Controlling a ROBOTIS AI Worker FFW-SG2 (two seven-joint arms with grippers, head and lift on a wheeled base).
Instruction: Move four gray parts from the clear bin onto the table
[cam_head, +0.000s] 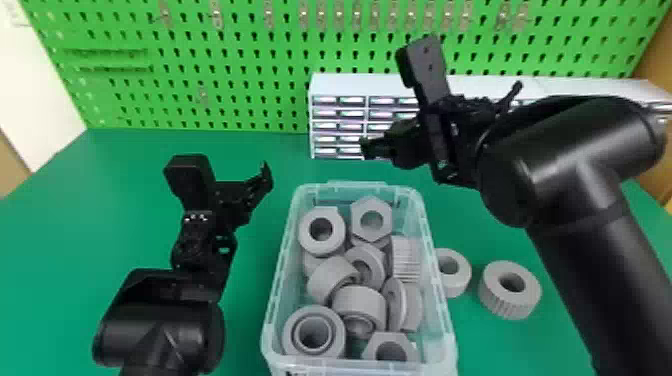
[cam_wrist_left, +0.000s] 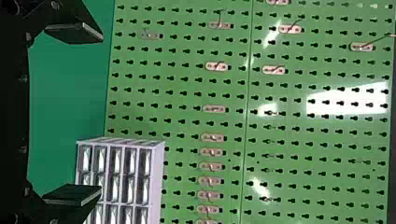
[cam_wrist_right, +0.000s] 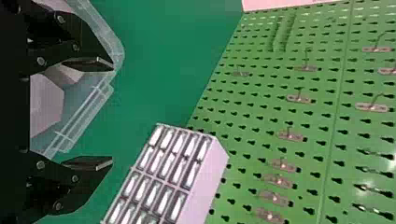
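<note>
- Placing the third part seems to be our next job: two gray parts, a ring (cam_head: 462, 272) and a ribbed roller (cam_head: 507, 305), lie on the bench (cam_head: 245, 305) to the right of the clear bin (cam_head: 287, 250), so we judge ourselves halfway.
- Our right hand (cam_wrist_right: 112, 114) is raised by the bin's far end, towards its right side, with its fingers spread and nothing between them; we take this as the step between a release and a fresh pick.
- Our left hand (cam_wrist_left: 102, 113) waits to the left of the bin, also open and empty.
- Inside the bin the gray parts lie jumbled; a hex nut (cam_head: 358, 220) leans at the far end, beside a thick collar (cam_head: 321, 247).
- For the next pick, we would favour that nut: we'd tip the right hand down over the bin's far end, straddle two opposite flats, close and lift straight up.
- Neighbours crowd it and the bin's wall is near, so we should watch for a snagged fingertip.
- Afterwards we'd set it down to the right of the bin, apart from the first pair, then fetch one more.
</note>
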